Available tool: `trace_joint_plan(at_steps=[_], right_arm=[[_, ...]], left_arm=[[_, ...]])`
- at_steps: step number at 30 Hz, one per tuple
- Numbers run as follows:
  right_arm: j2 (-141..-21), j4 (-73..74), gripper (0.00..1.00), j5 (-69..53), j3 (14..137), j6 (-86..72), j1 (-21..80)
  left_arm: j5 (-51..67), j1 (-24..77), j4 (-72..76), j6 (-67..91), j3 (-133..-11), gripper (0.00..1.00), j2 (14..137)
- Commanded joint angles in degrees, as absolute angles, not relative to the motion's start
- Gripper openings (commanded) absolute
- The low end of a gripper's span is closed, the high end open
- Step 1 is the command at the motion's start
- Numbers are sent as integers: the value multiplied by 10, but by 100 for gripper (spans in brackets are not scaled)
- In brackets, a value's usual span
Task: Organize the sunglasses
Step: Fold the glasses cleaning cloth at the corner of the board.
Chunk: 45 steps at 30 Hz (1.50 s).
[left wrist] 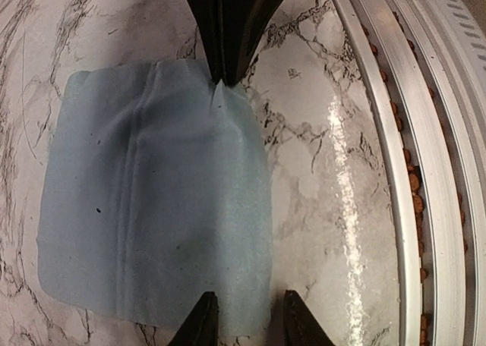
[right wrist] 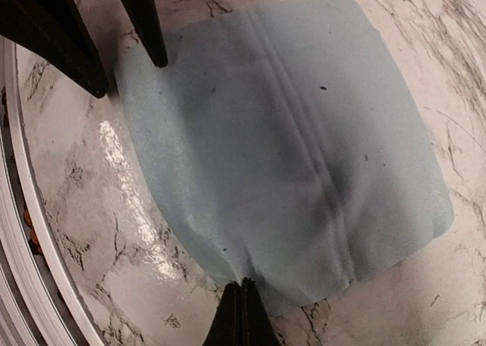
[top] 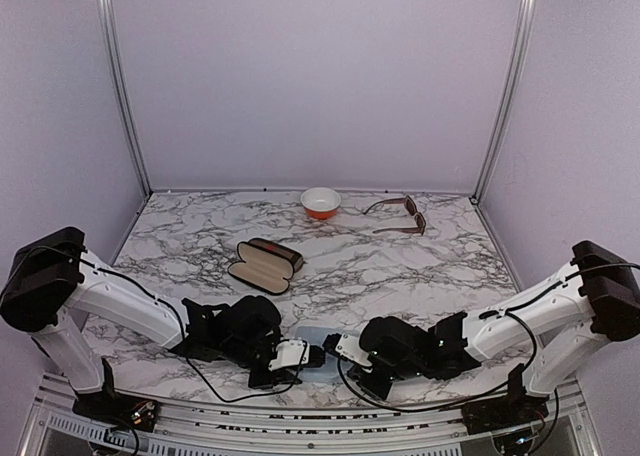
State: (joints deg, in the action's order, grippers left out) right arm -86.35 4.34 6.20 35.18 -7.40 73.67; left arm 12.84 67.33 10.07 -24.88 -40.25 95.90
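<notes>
The left claw point(left wrist: 249, 297) stands with its jaws apart, one edge of a blue cloth point(left wrist: 152, 194) lying between them. The right claw point(right wrist: 241, 289) is pressed together on the opposite edge, pinching up a small fold. The sunglasses point(top: 413, 216), a brown pair with arms spread, lie right of centre in the top view, at the far side of the marble table point(top: 400, 276), well apart from both claws. To their left sits an orange-and-white bowl point(top: 320, 202). An open case point(top: 265, 265) lies lower, left of centre.
</notes>
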Motion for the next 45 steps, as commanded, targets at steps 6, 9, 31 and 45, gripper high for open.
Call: trace_joint_plan(at_steps=[6, 9, 31, 45], right_arm=[[-850, 31, 0, 67, 347, -78, 740], [-849, 30, 0, 67, 346, -78, 740], [-824, 56, 0, 41, 361, -77, 740], [-819, 72, 0, 98, 375, -66, 739]], left_arm=[[114, 670, 90, -277, -410, 0, 1003], [118, 670, 100, -270, -408, 0, 1004], [150, 679, 98, -181, -391, 0, 932], [129, 661, 106, -160, -405, 0, 915]])
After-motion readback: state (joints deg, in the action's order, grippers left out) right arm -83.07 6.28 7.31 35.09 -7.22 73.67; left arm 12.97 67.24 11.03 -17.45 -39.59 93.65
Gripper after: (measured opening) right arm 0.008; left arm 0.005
